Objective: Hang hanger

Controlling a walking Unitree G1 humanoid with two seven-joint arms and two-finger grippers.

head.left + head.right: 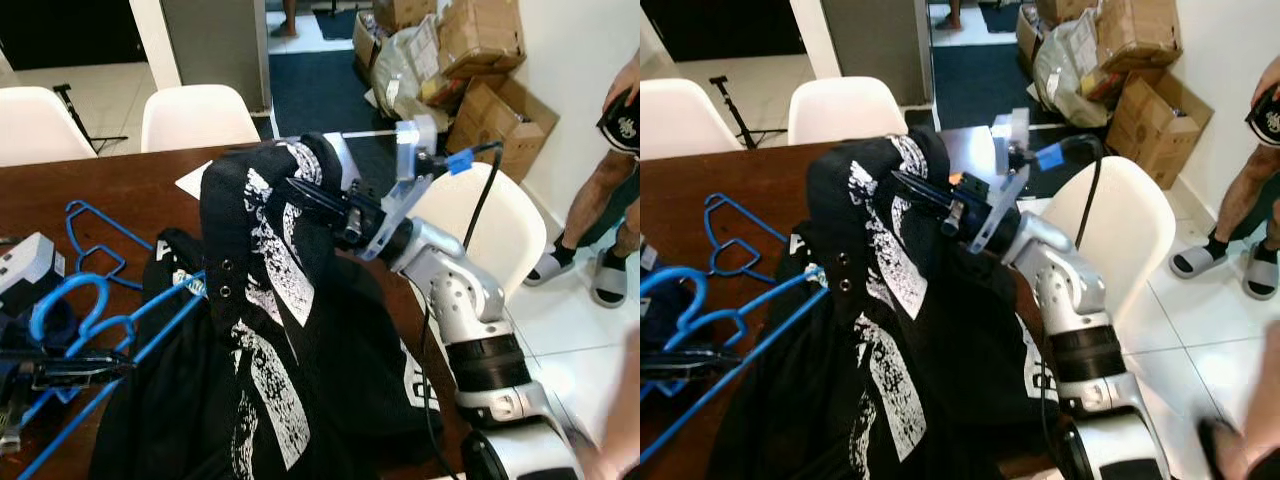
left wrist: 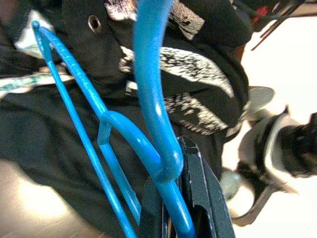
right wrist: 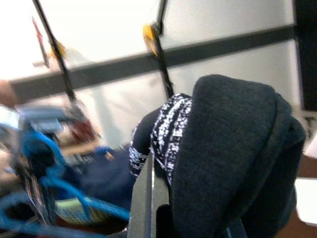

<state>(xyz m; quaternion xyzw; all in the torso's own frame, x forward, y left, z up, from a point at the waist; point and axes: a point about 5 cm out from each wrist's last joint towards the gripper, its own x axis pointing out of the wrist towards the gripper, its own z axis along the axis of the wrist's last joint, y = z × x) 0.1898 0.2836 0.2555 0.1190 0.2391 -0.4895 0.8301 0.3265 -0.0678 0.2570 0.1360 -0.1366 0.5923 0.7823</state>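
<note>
A black garment (image 1: 270,330) with white print lies heaped on the brown table (image 1: 110,185). My right gripper (image 1: 300,193) is shut on a raised fold of it above the table; the right wrist view has the cloth (image 3: 233,148) draped over its fingers (image 3: 148,198). At the left, my left gripper (image 1: 95,367) is shut on the neck of a blue hanger (image 1: 90,320), whose arm reaches over the garment near an eyelet. The left wrist view has the hanger clamped just below its hook (image 2: 153,99) between the fingers (image 2: 198,198).
Another blue hanger (image 1: 95,235) lies flat on the table at the left, next to a grey box (image 1: 25,265). White chairs (image 1: 195,115) stand behind and to the right of the table. Cardboard boxes (image 1: 480,70) are piled at the back right. A person's legs (image 1: 605,210) stand at the right.
</note>
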